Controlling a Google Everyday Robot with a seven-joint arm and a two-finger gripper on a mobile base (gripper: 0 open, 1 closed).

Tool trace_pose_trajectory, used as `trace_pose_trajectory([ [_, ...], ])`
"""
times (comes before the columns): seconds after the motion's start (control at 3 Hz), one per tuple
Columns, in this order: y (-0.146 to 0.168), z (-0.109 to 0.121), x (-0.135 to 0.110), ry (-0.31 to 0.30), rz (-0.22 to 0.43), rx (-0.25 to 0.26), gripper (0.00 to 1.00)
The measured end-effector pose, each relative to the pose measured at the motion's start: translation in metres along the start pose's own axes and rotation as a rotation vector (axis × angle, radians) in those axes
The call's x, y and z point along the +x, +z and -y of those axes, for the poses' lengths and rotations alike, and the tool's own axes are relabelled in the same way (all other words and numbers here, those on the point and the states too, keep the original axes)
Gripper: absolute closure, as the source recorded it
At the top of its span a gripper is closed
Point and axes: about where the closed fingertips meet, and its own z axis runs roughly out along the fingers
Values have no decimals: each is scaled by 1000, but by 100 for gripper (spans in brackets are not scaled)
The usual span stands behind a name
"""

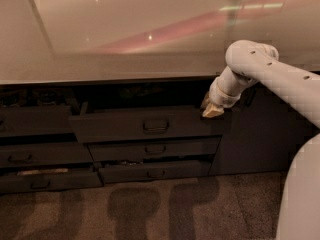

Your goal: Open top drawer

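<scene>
Tabletop: huge pale glossy slab filling the whole upper part of the view, with a pinkish streak of reflected light running across it. Its front edge hangs over the drawers.

Floor: brownish carpet along the bottom, with a few dark blocky shadows lying on it under the drawers.

Robot arm: white and chunky, comes in from the right edge, bends at a rounded joint just above the tabletop edge and angles down-left. More white robot body fills the lower right corner.

Cabinet door: tall dark panel right of the drawer stack, partly behind the arm.

Top drawer: the widest dark grey front, right under the tabletop, centre of the view. It sits partway out, forward of the fronts below it, with a dark gap above it. Can't really make out what's inside.

Left drawers: a second dark stack at the left edge, also standing a bit ajar.

Lower drawers: two narrower dark fronts stacked below the top drawer, each with its own little handle.

Tool: tan-tipped, at the upper right corner of the top drawer's front, seemingly touching it. Honestly can't tell if it's spread or pressed together.

Handle: small dark loop at the centre of the top drawer's front, well left of the tool.
</scene>
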Motion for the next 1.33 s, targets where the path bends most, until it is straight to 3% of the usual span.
trace_pose_trajectory([
  [0.33, 0, -6, 0, -5, 7, -3, 100],
  [0.67, -10, -10, -4, -30, 27, 26, 100],
  [1.0, -43, -31, -20, -116, 81, 121, 100],
  [1.33, -44, -102, -28, -208, 144, 135, 100],
])
